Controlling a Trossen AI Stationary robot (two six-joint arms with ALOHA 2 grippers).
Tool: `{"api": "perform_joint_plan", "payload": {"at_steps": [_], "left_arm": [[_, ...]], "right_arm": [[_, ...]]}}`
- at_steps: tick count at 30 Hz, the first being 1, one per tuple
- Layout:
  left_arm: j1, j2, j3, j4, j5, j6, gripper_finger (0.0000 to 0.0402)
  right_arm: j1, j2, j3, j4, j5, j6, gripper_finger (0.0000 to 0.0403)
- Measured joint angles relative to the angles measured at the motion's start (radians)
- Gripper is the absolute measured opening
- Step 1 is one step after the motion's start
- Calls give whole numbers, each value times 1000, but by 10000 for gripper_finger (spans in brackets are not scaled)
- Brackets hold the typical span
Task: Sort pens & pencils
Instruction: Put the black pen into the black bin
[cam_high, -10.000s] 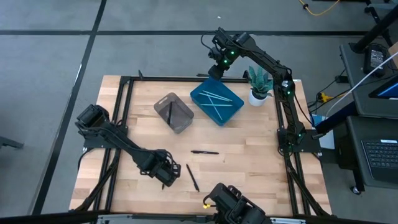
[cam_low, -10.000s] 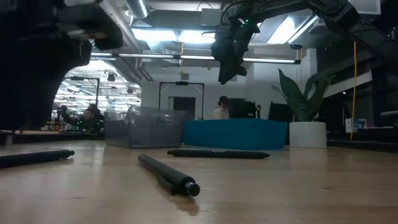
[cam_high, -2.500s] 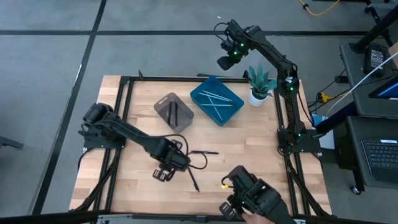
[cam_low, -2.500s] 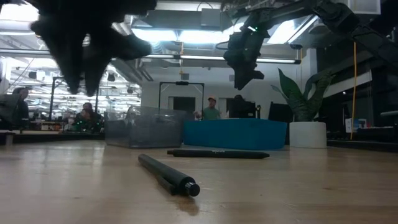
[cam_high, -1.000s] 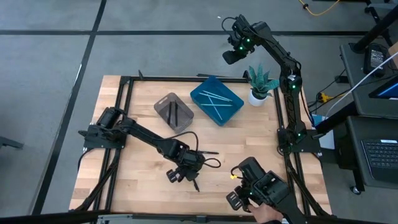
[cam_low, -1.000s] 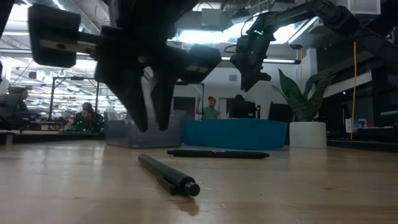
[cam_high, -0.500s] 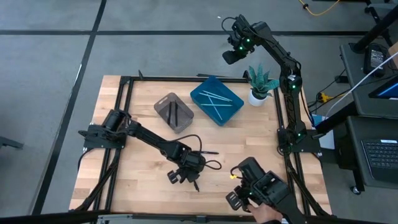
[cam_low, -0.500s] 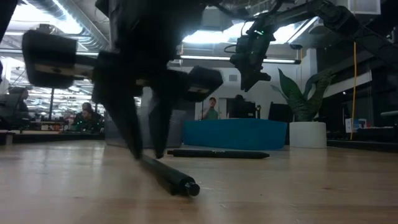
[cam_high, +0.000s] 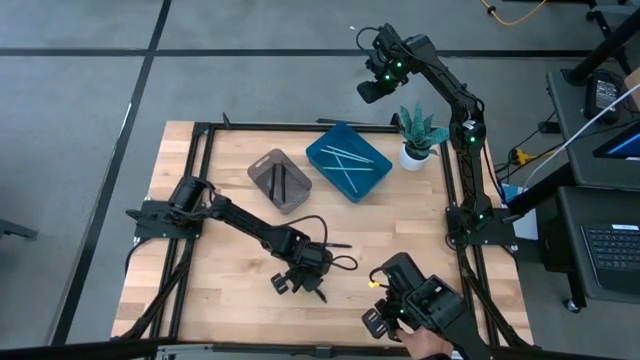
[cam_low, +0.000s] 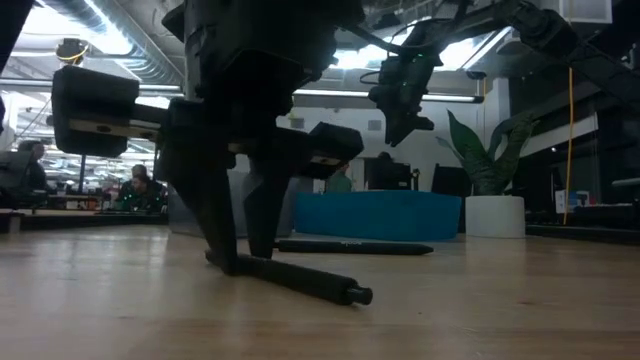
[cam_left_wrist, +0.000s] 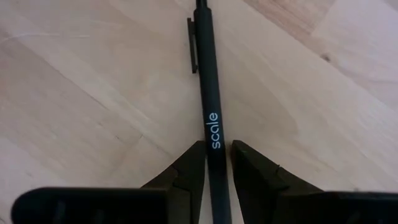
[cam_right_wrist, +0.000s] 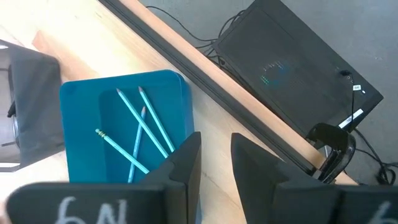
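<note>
Black pen (cam_left_wrist: 210, 118) between part-open left gripper (cam_left_wrist: 217, 163) fingers, not yet clamped, on wooden table (cam_high: 420, 215); hovering right gripper (cam_right_wrist: 214, 155), jaws slightly apart, beyond blue tray (cam_high: 348, 161).

You see a matt black plastic pen (cam_left_wrist: 209, 93) lying on the table (cam_left_wrist: 93, 93) of pale, smooth wood. The blue tray (cam_right_wrist: 87, 130) looks like smooth plastic.

Counter (cam_high: 230, 280): light wood, black frame | near left gripper (cam_high: 312, 288): black pen (cam_high: 314, 292) between its fingers, second black pen (cam_high: 330, 245) just beyond | farther off: grey bin (cam_high: 279, 181), blue tray (cam_high: 348, 161), potted plant (cam_high: 415, 135)
</note>
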Motion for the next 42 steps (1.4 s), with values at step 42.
{"api": "perform_joint_plan", "payload": {"at_steps": [42], "left_arm": [[17, 14, 237, -334, -40, -191, 17]], "right_arm": [[0, 0, 0, -11, -4, 3, 90]]}}
